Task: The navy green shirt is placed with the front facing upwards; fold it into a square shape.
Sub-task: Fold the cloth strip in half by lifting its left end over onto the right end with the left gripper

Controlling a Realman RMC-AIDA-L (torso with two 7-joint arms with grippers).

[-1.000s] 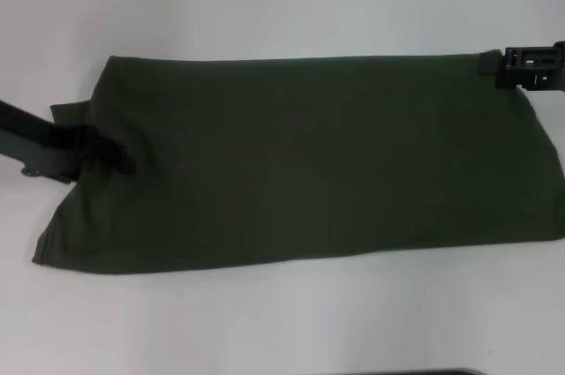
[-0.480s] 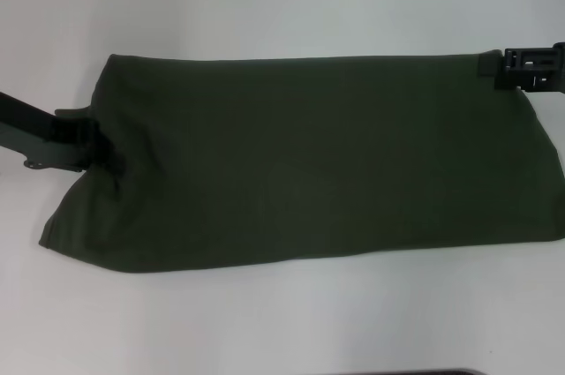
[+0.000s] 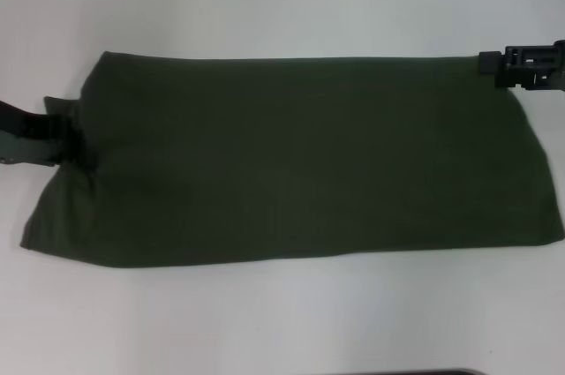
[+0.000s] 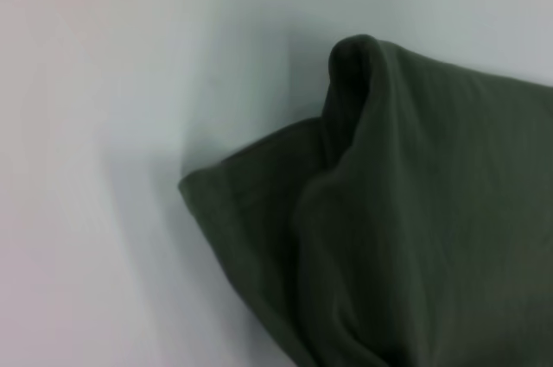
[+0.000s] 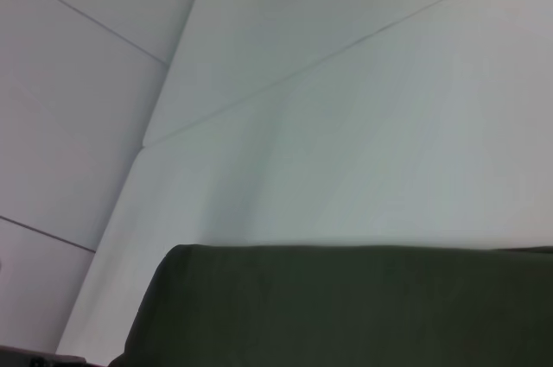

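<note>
The navy green shirt (image 3: 300, 159) lies on the white table as a long folded band, plain side up, with no lettering showing. My left gripper (image 3: 72, 138) is at the band's left end, shut on the cloth, which bunches around it. In the left wrist view that end of the shirt (image 4: 415, 211) rises in a pinched ridge. My right gripper (image 3: 493, 64) sits at the far right corner of the shirt, open. The right wrist view shows only the shirt's straight edge (image 5: 346, 306).
The white table (image 3: 282, 4) surrounds the shirt, with bare surface behind and in front of it. A dark edge (image 3: 415, 372) shows at the front rim. The shirt's right end reaches the head view's border.
My left gripper has drawn back to the left with the cloth, and the shirt's left end and near left corner have slid left with it. The right gripper has stayed put.
</note>
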